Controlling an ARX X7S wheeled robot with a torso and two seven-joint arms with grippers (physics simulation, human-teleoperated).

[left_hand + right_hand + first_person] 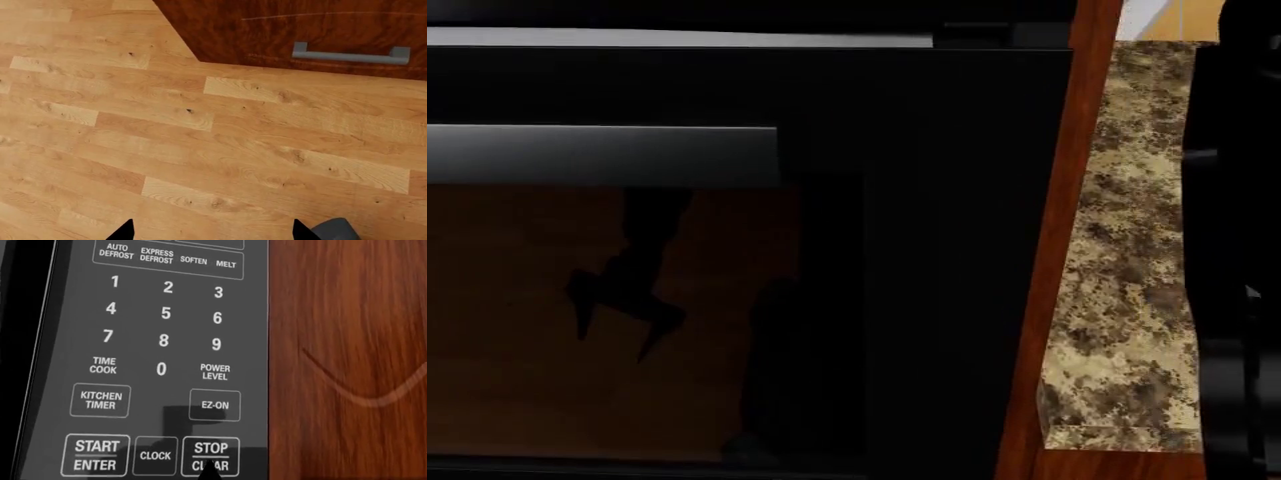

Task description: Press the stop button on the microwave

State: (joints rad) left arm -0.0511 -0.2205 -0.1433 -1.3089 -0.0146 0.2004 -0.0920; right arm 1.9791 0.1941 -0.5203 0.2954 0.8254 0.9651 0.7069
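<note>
Right wrist view only: microwave keypad (160, 360) close up, digits, START/ENTER at bottom row, CLOCK beside it, STOP/CLEAR button (211, 456) last in that row. Dark tip of right gripper (212, 471) overlaps STOP/CLEAR lettering; claw opening cannot be told. Wood cabinet panel (347, 360) beside keypad.

Left wrist view only: plank floor (200, 150), cabinet door with grey handle (351, 54). Left gripper (212, 232) tips spread wide, holding nothing.

Head view: dark oven front (747, 250), speckled counter (1128, 280); keypad text not readable.
</note>
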